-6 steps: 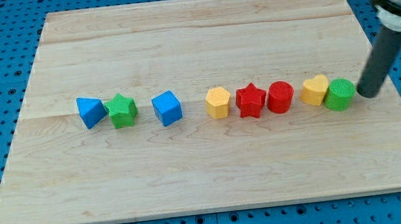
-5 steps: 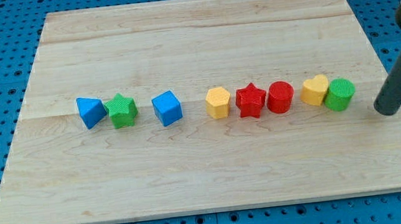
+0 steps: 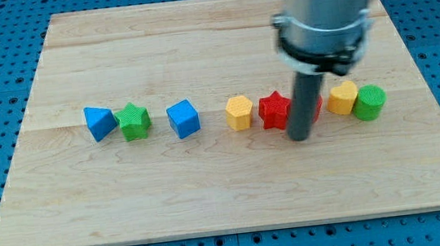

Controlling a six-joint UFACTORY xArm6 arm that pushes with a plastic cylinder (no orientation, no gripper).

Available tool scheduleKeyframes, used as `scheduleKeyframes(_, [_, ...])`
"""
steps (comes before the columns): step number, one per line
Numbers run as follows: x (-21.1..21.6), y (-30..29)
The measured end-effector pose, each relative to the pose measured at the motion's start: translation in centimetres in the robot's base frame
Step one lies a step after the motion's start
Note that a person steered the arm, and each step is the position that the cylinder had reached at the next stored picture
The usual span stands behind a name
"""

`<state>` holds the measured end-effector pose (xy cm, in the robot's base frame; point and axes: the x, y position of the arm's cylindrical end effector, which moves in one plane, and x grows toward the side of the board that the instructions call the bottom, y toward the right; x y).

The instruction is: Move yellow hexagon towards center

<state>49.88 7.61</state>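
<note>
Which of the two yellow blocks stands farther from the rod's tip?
The yellow hexagon, at the view's left of the red star. My tip is below the red blocks, nearer to the other yellow block beside the green cylinder.

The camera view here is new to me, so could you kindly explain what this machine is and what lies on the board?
This is a single camera picture looking down at an angle on a wooden board that rests on a blue pegboard. The big grey cylinder coming in from the view's top is a robot arm. It has no pincer and holds nothing: it ends in a dark rod that pushes blocks by sliding along the board. My tip sits just below the row of blocks, in front of the red star and a red block that the rod mostly hides.

From the view's left, the row runs: blue triangle, green star, blue cube, yellow hexagon, the two red blocks, a yellow block and a green cylinder.
</note>
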Motion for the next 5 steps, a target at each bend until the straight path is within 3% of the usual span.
scheduleKeyframes(2, [0.0,-2.5])
scheduleKeyframes(5, [-5.4,-7.3])
